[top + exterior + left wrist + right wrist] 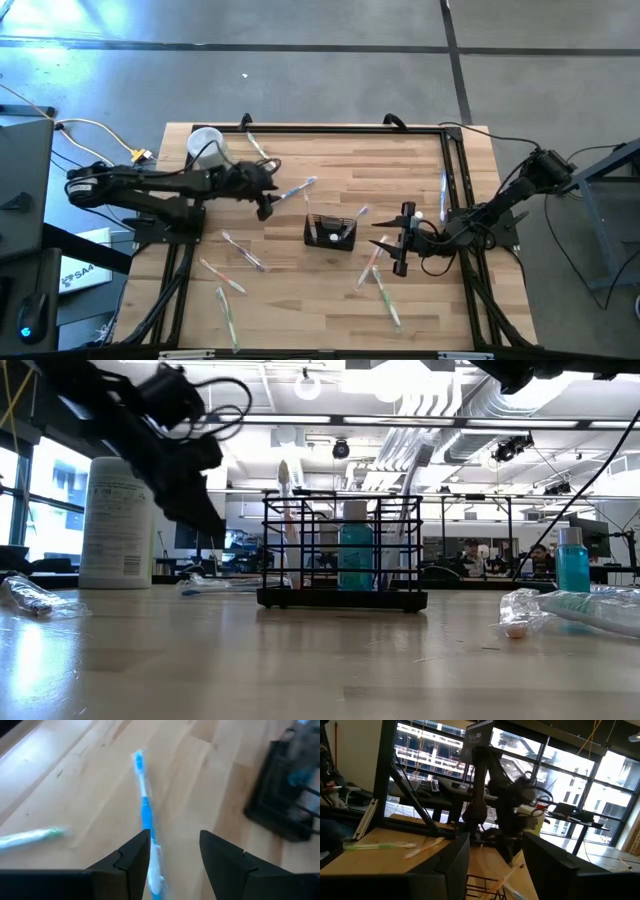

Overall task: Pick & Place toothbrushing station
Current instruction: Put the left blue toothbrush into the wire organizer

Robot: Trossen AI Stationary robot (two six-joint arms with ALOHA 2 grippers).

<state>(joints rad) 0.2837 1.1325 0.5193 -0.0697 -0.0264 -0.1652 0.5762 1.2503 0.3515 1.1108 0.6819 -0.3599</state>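
Left claw (266,207), fingers parted over a blue toothbrush (145,810), at 10 o'clock of the black wire toothbrushing station (330,232); right claw (404,240) parted and empty, at 3 o'clock.

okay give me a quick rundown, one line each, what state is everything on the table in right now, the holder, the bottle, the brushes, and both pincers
Toothbrushing station: upright mid-table, holding brushes and a blue item.
White container: upright, at the far left corner.
Blue toothbrush: lying flat, just ahead of the left pincer.
Loose toothbrushes: lying scattered on the table, some wrapped.
Left pincer: open, holding nothing, above the blue toothbrush.
Right pincer: open, empty, right of the station.
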